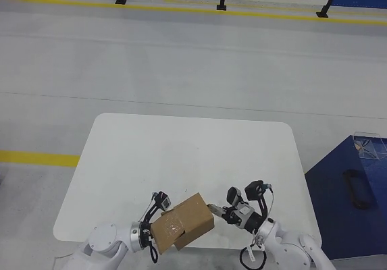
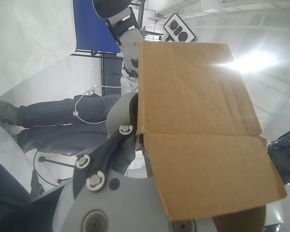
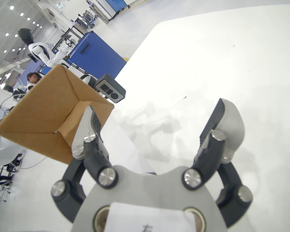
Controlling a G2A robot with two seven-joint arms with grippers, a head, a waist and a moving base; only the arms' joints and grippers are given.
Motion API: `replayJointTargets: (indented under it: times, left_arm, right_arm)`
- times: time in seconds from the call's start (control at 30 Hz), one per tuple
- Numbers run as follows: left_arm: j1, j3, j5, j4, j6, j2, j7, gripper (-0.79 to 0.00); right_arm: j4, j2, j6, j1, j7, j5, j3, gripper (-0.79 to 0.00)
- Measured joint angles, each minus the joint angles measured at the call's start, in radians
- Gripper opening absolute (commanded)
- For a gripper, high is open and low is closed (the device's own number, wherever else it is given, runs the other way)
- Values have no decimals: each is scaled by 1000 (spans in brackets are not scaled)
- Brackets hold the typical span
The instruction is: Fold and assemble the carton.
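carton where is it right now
In the top view the carton is over the table's near edge, held in the left fingers, with one of the open right fingers touching its other end.

The white counter [image 1: 193, 155], rounded at its corners, stands on a pale grey floor [image 1: 179, 61] marked with yellow lines [image 1: 24, 158].

The carton [image 1: 183, 221] (tilted) hangs between left gripper [image 1: 160, 204] and right gripper [image 1: 223, 201].
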Motion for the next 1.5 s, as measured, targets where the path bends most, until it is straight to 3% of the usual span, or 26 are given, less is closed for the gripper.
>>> replayJointTargets:
  times: [0.17,0.33,0.47,0.6,0.9,0.97,1.13,1.23,1.37,1.5]
  left_arm:
    - [-7,9,4,1,4,-2,10,-785]
    - [-13,7,-33,-3,-13,-4,-9,-785]
    - [-13,6,-34,-4,-16,-4,-11,-785]
    - [-13,6,-34,-4,-16,-4,-11,-785]
    - [-12,6,-35,-4,-14,-4,-9,-785]
    - [-4,7,-61,-26,23,-6,29,-785]
    - [46,29,-251,-239,379,-25,403,-785]
    - [83,55,-381,-358,507,-45,651,-785]
    - [118,88,-672,-440,518,-80,1015,-785]
    - [102,128,-982,-482,471,-115,1356,-785]
  right_arm:
    - [2,-1,-14,12,-7,19,-4,0]
    - [19,5,-28,1,-99,108,99,0]
    - [29,5,0,-28,-267,65,195,0]
    - [39,-1,25,-53,-423,30,214,0]
    - [38,-1,24,-52,-411,31,213,0]
    - [38,-1,24,-52,-411,31,213,0]
    - [38,-1,24,-52,-411,31,213,0]
    - [38,-1,24,-52,-411,31,213,0]
    - [38,-1,24,-52,-411,31,213,0]
    - [38,-1,24,-52,-411,31,213,0]
